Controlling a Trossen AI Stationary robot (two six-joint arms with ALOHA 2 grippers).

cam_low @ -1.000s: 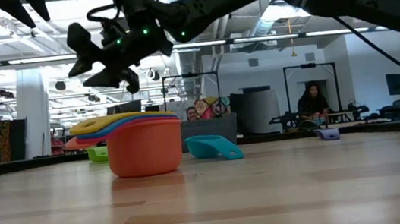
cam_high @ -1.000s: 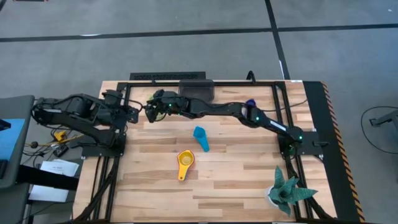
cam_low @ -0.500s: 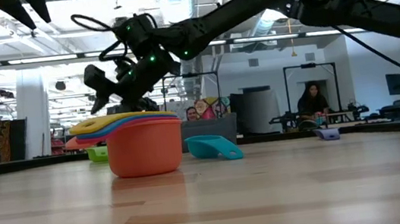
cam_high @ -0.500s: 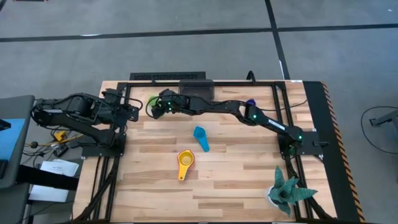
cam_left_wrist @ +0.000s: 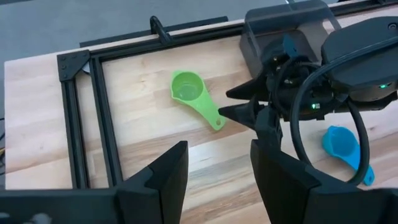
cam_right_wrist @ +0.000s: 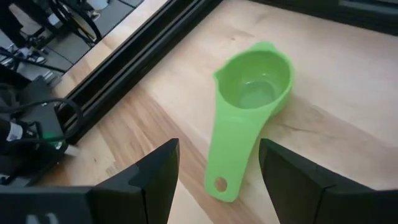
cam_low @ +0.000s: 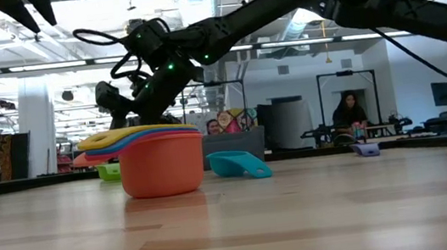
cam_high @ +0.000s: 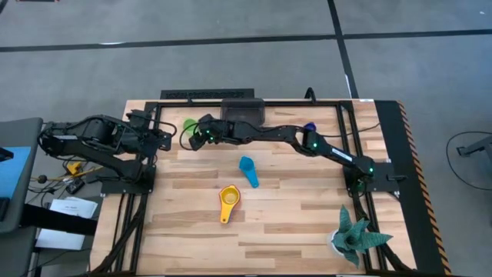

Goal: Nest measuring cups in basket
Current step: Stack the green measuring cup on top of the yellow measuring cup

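Observation:
A green measuring cup point(cam_right_wrist: 249, 99) lies upright on the wood near the table's far left corner point(cam_high: 187, 125), its handle pointing at my right wrist camera. My right gripper point(cam_right_wrist: 219, 149) hovers open above that handle, one finger on each side, not touching point(cam_low: 115, 113). My left gripper point(cam_left_wrist: 217, 152) waits open at the left edge point(cam_high: 165, 137). A light blue cup point(cam_high: 248, 171) lies mid-table. A nested stack, yellow cup on top in an orange one point(cam_high: 228, 202), stands nearer point(cam_low: 160, 163). The dark basket point(cam_high: 243, 110) sits at the far edge. A dark blue cup point(cam_high: 309, 127) lies right of it.
A black metal frame point(cam_left_wrist: 99, 124) runs along the far and left edges beside the green cup. A teal spiky plant point(cam_high: 355, 237) stands at the near right corner. Bare wood lies between the cups. People and desks show in the room beyond the table.
My right gripper has come down toward the green cup and tipped its fingers downward, shifting slightly toward the table's right edge. It stays open. The cups have not moved.

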